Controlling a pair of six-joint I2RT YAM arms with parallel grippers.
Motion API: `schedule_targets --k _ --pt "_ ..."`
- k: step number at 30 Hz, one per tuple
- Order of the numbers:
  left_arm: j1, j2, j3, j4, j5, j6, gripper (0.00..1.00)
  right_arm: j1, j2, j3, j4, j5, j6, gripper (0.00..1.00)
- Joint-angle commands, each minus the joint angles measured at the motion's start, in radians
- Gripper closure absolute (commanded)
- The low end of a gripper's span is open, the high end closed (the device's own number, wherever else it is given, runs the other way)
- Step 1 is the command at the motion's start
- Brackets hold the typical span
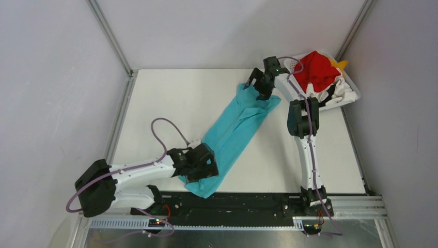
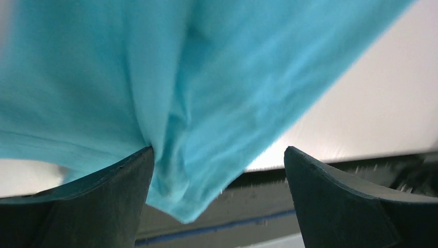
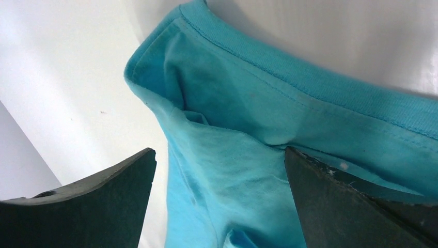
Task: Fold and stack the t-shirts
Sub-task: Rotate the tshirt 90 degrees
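Teal t-shirt (image 1: 235,129) lies in a long diagonal band on the table (image 1: 165,98), one arm at each end.
Your right gripper (image 1: 262,85) sits at the collar end, just beside the white basket (image 1: 356,95), jaws apart, cloth between them. Your left gripper (image 1: 202,164) is at the end farthest from the basket, also spread, cloth touching one finger. Red t-shirt (image 1: 316,71), white-and-black t-shirt (image 1: 340,93) and yellow t-shirt (image 1: 341,64) are heaped in the basket.
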Motion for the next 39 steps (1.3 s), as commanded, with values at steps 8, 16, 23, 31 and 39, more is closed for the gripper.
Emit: schedule_targets --k 8,16,23,31,39 --pt "-0.237 0.156 0.110 -0.028 0.161 0.096 0.00 0.025 0.127 0.177 -0.050 -0.079 -0.052 0.01" --pt "-0.195 0.297 0.281 -0.027 0.159 0.289 0.00 0.045 0.181 0.252 0.092 -0.161 -0.043 0.01" --pt "-0.142 0.458 0.442 -0.003 0.251 0.463 0.00 0.066 0.213 0.306 0.276 -0.167 0.065 0.01" --pt "-0.107 0.619 0.557 0.016 0.394 0.553 0.00 0.085 0.264 0.339 0.449 -0.137 0.189 0.01" --pt "-0.107 0.464 0.455 0.016 0.327 0.542 0.00 0.096 0.213 0.341 0.417 -0.131 0.129 0.01"
